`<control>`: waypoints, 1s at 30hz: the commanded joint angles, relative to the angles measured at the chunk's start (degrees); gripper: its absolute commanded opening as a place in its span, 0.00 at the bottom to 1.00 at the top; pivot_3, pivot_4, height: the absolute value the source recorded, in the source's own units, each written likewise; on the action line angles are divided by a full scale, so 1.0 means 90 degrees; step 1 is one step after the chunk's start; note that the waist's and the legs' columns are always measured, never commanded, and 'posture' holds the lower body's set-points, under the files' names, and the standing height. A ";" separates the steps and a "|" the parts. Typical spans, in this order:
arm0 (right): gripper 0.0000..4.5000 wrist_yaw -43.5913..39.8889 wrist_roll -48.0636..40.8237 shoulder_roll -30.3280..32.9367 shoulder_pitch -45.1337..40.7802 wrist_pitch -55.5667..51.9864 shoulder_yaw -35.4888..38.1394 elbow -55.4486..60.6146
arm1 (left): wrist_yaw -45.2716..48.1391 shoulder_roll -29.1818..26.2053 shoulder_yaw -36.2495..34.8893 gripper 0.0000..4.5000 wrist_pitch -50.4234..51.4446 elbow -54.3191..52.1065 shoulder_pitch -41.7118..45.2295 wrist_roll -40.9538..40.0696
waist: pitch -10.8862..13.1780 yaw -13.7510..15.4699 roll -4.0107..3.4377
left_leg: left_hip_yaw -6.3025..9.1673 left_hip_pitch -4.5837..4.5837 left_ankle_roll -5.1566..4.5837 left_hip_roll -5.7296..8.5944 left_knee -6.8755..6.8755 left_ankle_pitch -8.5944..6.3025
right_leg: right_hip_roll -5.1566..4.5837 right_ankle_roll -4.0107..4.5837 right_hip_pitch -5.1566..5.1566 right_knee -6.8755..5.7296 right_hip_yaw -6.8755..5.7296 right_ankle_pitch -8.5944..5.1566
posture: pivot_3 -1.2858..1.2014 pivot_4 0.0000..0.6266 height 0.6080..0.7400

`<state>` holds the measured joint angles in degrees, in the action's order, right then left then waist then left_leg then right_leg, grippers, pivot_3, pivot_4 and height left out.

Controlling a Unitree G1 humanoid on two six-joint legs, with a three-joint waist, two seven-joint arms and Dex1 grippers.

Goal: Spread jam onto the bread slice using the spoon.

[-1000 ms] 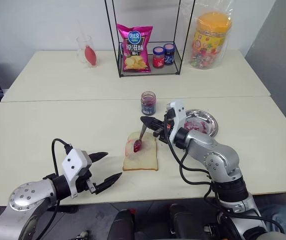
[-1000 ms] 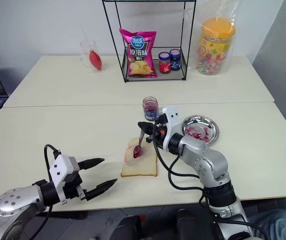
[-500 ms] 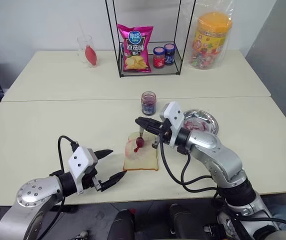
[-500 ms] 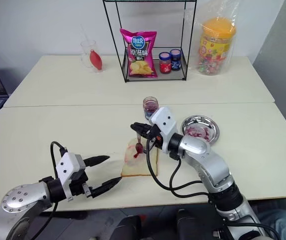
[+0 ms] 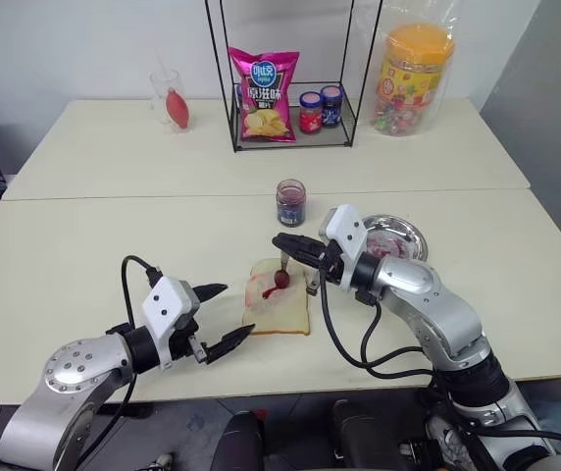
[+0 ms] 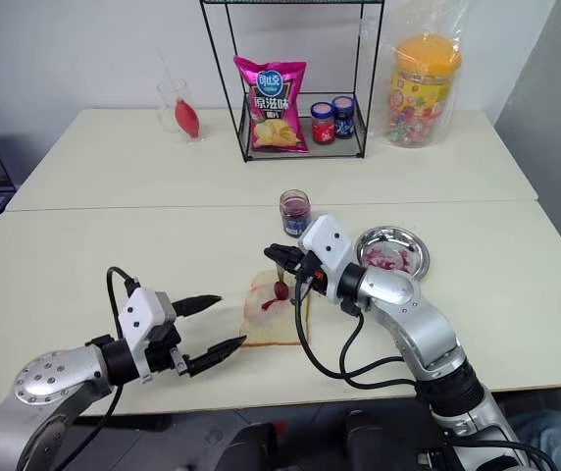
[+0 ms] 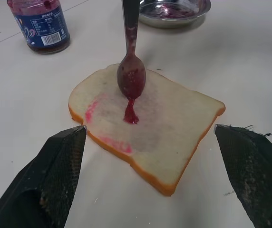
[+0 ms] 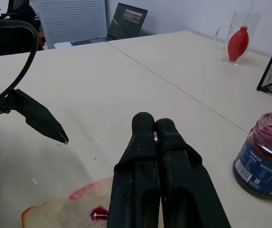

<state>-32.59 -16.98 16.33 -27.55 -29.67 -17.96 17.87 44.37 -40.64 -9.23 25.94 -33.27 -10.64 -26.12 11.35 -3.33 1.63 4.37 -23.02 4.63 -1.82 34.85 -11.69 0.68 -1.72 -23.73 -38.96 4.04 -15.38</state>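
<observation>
Fingers of our right gripper (image 5: 282, 242) are pinched shut on the handle of the spoon (image 7: 130, 57), which hangs almost upright with its bowl just above the middle of the bread slice (image 7: 174, 137). Fingers of our left gripper (image 5: 218, 316) are spread wide and hold nothing; they hover just beside the slice's near left corner, low over the tabletop (image 5: 84, 245).

We see the slice lying flat near the front of the tabletop, with pink smears along its left edge. A thread of dark jam (image 7: 130, 111) runs from the spoon's tip down to a small glossy blob on the bread. The open jam jar (image 5: 291, 201) stands just behind the slice, and a round metal dish (image 5: 403, 235), smeared with jam, sits to its right.

To do this step well, we judge we should tip the bowl flatter, press lightly, and sweep the blob outward toward the bare corners. Pressing hard may tear the crumb or shift the slice, so our open left fingers could steady an edge.
</observation>
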 commanded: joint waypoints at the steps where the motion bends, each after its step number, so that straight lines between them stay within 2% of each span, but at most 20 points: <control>1: 0.00 -0.0022 -0.0148 0.0009 -0.0131 -0.0042 0.0342 0.0383 | -0.0018 -0.0016 -0.0031 1.00 -0.0013 -0.0223 0.0040 -0.0064 | 0.0000 0.0001 0.0000 | 0.0000 0.0000 0.0000 0.0000 0.0000 0.0000 | 0.0000 0.0000 0.0000 0.0000 0.0000 0.0000 | 0.52 0.24 1.00; 7: 0.00 0.0107 -0.0675 -0.0094 -0.0234 -0.0726 0.0828 0.0697 | -0.0068 0.0024 -0.0135 1.00 -0.0062 -0.0190 0.0050 -0.0088 | 0.0000 0.0003 0.0000 | 0.0000 0.0000 0.0000 0.0001 0.0001 0.0000 | 0.0000 0.0000 0.0000 0.0000 0.0000 0.0000 | 0.52 0.24 1.00; 12: 0.00 0.1122 -0.2485 -0.1101 -0.0279 -0.2738 0.2073 0.0565 | 0.0104 0.0031 -0.0395 1.00 -0.0318 -0.0128 -0.0156 -0.0170 | -0.0001 0.0002 0.0001 | 0.0001 0.0000 0.0000 -0.0001 0.0001 0.0000 | 0.0000 -0.0001 0.0001 -0.0002 0.0001 0.0001 | 0.52 0.24 1.00; 15: 0.00 0.1610 -0.3032 -0.1580 -0.0266 -0.3353 0.2517 0.0253 | 0.0209 0.0006 -0.0541 1.00 -0.0453 -0.0076 -0.0259 -0.0194 | -0.0001 -0.0001 0.0002 | 0.0001 0.0000 0.0000 -0.0002 0.0001 0.0000 | 0.0001 0.0000 0.0001 -0.0003 0.0000 0.0001 | 0.52 0.24 1.00; 21: 0.00 0.2180 -0.3200 -0.2132 -0.0253 -0.3459 0.2809 -0.0328 | 0.0445 -0.0081 -0.0746 1.00 -0.0588 0.0101 -0.0575 -0.0109 | -0.0002 -0.0011 0.0003 | -0.0001 0.0000 0.0000 0.0001 0.0001 0.0000 | 0.0000 0.0010 0.0000 -0.0001 0.0003 -0.0005 | 0.52 0.24 1.00; 30: 0.00 0.2129 -0.2820 -0.2365 -0.0259 -0.2941 0.2449 -0.1103 | 0.0546 -0.0080 -0.0699 1.00 -0.0761 0.0163 -0.0699 -0.0008 | -0.0004 -0.0046 0.0005 | -0.0001 0.0000 0.0000 -0.0001 -0.0001 0.0000 | 0.0001 0.0026 -0.0001 -0.0001 0.0001 -0.0015 | 0.52 0.24 1.00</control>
<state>-12.57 -42.31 -4.08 -29.26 -57.98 4.89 7.87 49.18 -40.90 -14.67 20.59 -31.16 -17.21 -26.32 11.32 -3.75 1.68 4.35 -23.02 4.63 -1.83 34.84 -11.69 0.69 -1.48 -23.73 -38.97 4.06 -15.51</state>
